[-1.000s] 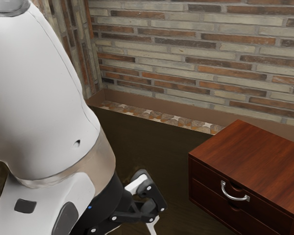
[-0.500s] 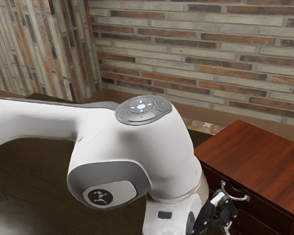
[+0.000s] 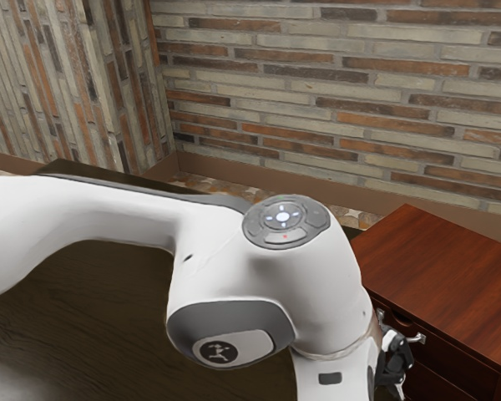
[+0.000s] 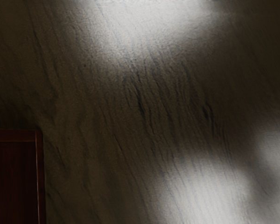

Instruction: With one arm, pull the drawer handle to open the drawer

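Brick walls behind; a dark wood table (image 3: 83,326) carries a red-brown cabinet (image 3: 451,276) at the exterior view's right, and its corner (image 4: 14,182) also shows in the wrist view beside bare tabletop. The drawer handle (image 3: 416,337), a metal bar on the upper drawer front (image 3: 459,363), has its long axis level along that front, running toward the exterior view's lower right; its left end shows just right of the white arm (image 3: 259,284), and the gripper hides part of its middle. The gripper (image 3: 394,361) sits just beside the handle at its lower left, mostly covered by the arm: opening and contact cannot be told.
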Robot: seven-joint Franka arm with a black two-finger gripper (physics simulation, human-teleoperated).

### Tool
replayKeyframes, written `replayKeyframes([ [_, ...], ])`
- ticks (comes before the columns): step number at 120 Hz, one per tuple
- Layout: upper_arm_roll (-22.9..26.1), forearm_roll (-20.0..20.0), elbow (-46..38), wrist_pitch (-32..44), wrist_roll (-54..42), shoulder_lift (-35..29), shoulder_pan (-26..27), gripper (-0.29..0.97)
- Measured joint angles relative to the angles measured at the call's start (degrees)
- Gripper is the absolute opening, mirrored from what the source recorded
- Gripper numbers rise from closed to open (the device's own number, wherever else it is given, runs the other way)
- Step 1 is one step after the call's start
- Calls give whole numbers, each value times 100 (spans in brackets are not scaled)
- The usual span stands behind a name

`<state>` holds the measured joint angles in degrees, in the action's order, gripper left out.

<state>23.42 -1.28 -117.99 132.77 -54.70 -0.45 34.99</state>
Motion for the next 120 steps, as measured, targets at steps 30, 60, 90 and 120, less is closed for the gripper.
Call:
replayKeyframes([
  [30, -438, -581, 943, 60, 494, 824, -75, 61],
  [60, -594, -732, 1184, 51, 595, 1041, -150, 59],
  [90, -835, -790, 1341, 102, -67, 1202, -156, 53],
  [120, -934, -805, 1314, 222, -773, 1261, -289, 39],
])
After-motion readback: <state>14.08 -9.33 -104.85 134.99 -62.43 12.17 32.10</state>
